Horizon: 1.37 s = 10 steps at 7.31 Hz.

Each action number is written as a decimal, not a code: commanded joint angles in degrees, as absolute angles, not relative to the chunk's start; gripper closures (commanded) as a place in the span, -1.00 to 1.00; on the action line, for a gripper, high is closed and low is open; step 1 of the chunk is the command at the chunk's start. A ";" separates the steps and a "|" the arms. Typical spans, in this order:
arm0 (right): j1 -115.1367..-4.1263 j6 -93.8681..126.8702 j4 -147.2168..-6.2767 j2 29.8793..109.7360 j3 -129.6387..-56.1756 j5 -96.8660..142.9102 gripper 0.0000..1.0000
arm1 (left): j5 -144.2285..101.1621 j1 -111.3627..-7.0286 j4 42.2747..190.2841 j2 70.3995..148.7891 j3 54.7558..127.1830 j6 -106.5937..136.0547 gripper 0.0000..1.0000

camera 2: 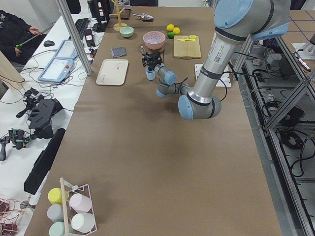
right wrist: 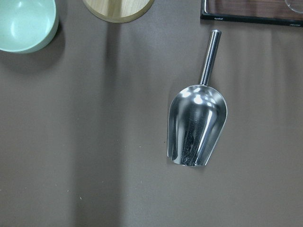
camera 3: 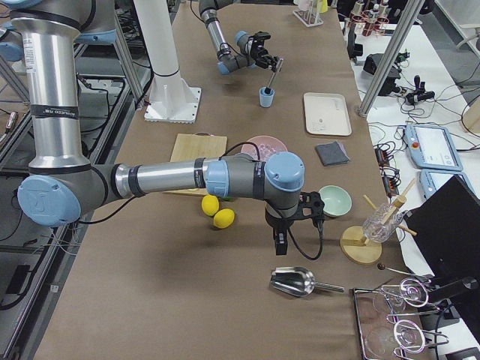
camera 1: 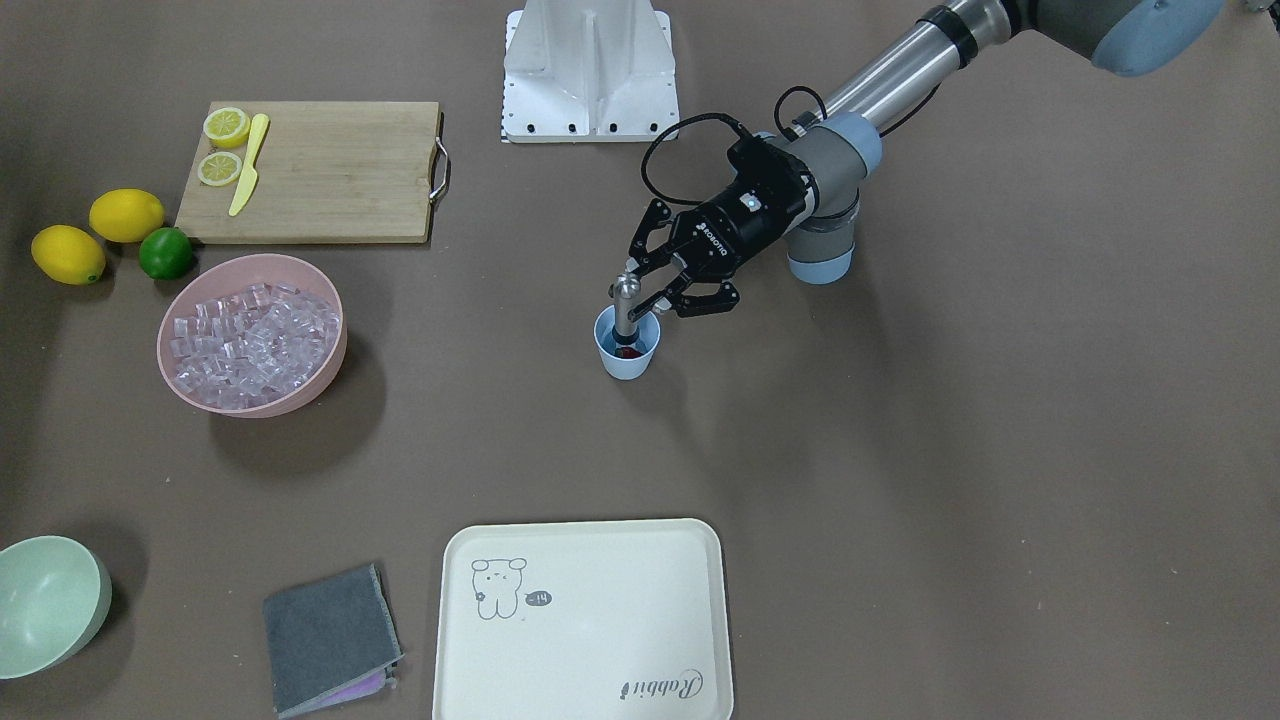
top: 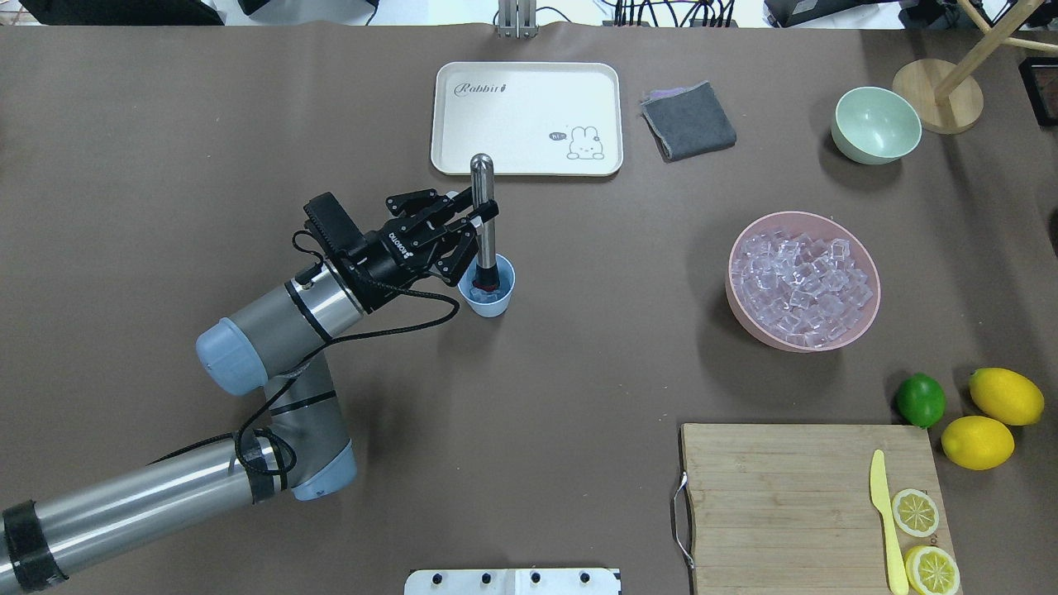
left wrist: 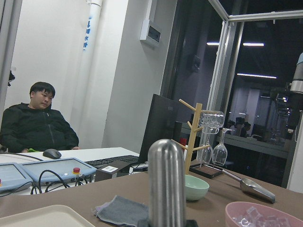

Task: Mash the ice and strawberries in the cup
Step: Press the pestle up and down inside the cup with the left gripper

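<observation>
Light-blue tapered plastic cup stood upright near the middle of the brown table, well apart from the wide pink bowl. A little red strawberry showed at the cup's bottom. 1 brushed-steel rod-shaped muddler had its dark lower end down inside the cup, with its rounded top rising well above the rim. The left gripper reached in from the side and clamped both fingers on the muddler's shaft, just above the cup. Clear glossy ice cubes filled the pink bowl; whether any lay in the cup could not be told. The right gripper hung over a shiny steel scoop at the table's far end. Its fingers were wide apart.
</observation>
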<state>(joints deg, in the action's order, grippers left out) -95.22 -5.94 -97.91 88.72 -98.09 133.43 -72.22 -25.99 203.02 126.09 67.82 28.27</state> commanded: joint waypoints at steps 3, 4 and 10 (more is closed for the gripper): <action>-95.54 -5.98 -97.91 88.95 -98.35 133.42 -0.99 | -71.98 -24.62 201.88 125.86 67.59 28.21 1.00; -95.54 -5.98 -97.91 88.95 -98.35 133.42 -0.99 | -71.98 -24.44 201.88 125.69 67.24 28.21 1.00; -95.89 -5.98 -97.91 89.12 -98.44 133.42 -0.99 | -72.59 -28.29 198.49 125.95 72.13 29.27 1.00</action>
